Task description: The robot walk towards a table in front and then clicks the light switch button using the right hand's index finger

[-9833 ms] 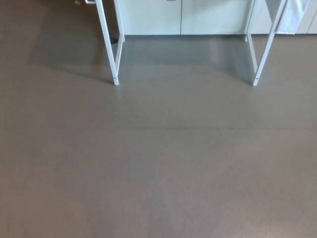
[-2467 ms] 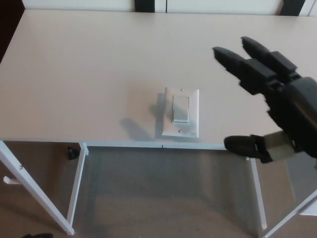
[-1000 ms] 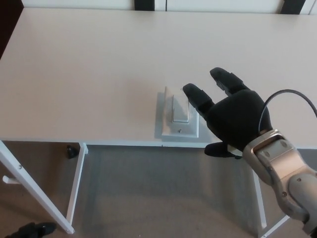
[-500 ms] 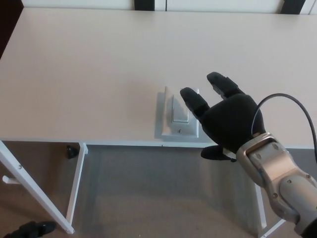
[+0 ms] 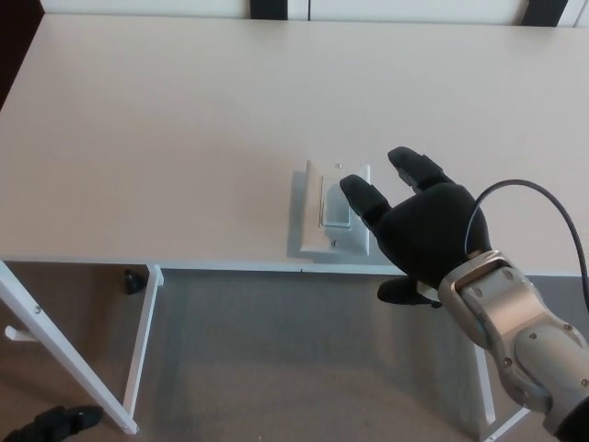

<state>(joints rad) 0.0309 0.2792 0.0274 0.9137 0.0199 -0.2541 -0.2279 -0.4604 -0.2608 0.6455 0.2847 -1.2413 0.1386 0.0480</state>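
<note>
A white light switch plate lies flat near the front edge of the white table. My right hand comes in from the lower right with its fingers apart. Its nearer black finger rests over the right side of the rocker button and hides part of it. The other finger points past the plate, and the thumb hangs off the table's front edge. The hand holds nothing. My left hand shows at the bottom left corner.
White table legs stand over the grey floor below the front edge. My left hand is at the bottom left above the floor. White cabinets with dark gaps run along the far side of the table.
My right hand has shifted slightly, its nearer finger settling lower onto the switch's rocker. The table and the switch plate stay in place.
</note>
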